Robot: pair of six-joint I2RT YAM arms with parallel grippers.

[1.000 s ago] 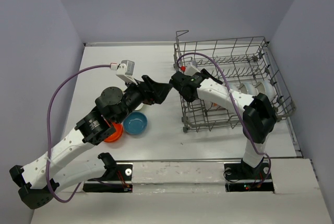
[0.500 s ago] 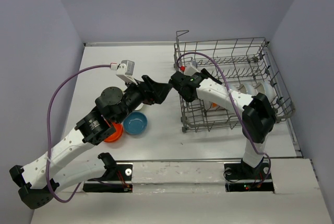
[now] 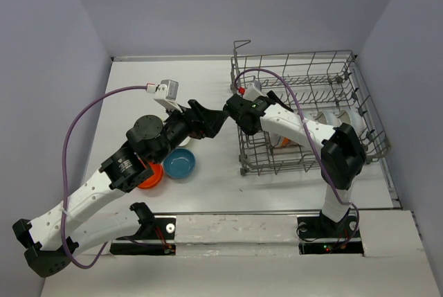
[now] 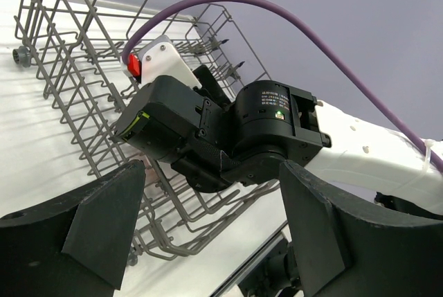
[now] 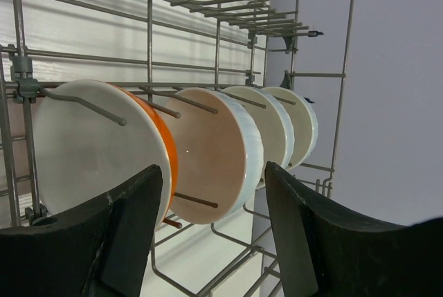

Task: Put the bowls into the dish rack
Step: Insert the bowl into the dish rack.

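White tabletop [image 3: 138,89] from above: blue bowl [image 3: 179,163] and orange bowl [image 3: 147,176] sit loose, left of the dish rack [image 3: 297,56].
Left wrist: my left tool [image 4: 211,172] gapes wide and empty, facing the right arm [image 4: 263,124]. Right wrist: my right tool [image 5: 213,169] is parted, holding nothing, with four bowls [image 5: 208,151] standing on edge between the tines.

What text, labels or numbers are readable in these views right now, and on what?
Small white print on the right arm's black joint housing: too small to read.
White marking on the left arm's black joint housing: blurred, unreadable.
No other text shows in any view.
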